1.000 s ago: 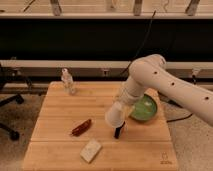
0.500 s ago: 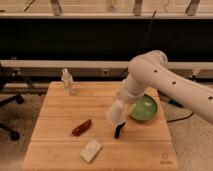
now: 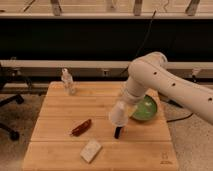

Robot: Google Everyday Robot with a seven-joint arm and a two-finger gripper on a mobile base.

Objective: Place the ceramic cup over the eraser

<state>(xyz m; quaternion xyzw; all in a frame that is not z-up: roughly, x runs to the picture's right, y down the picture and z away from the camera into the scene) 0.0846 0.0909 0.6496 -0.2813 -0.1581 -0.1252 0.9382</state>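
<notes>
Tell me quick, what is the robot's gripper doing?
Gripper: over the table's middle, beside the green bowl, at the ceramic cup, above the eraser.

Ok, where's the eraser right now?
The eraser sits right of the table's centre, just under the cup at the tool, left of the green bowl.

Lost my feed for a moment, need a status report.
Gripper mid-table, ceramic cup at its tip. Eraser just beneath the cup, partly showing. Green bowl close on one side.
</notes>
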